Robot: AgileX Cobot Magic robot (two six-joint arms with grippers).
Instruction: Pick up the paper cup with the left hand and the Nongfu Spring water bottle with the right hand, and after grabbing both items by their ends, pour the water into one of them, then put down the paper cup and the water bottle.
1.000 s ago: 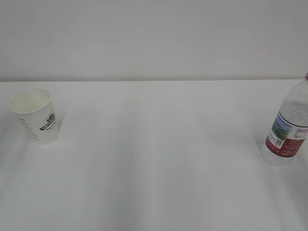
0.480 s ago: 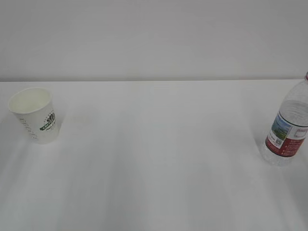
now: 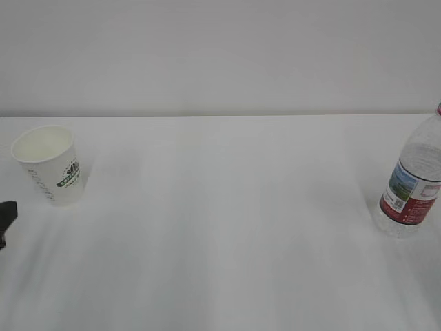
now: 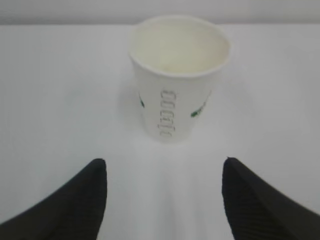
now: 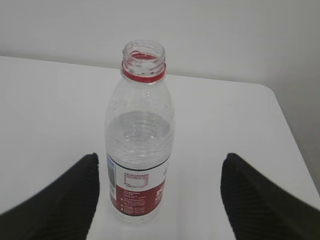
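One paper cup (image 4: 179,76) stands upright and empty at the table's (image 3: 220,227) far left; one Nongfu Spring water bottle (image 5: 141,140), uncapped and part full, stands at the far right, well apart. The left hand (image 4: 162,200) faces the cup with fingers spread, touching nothing; the right hand (image 5: 160,197) likewise faces the bottle. A hard squeeze could crush the light cup. A knock could tip the open bottle and spill its water.
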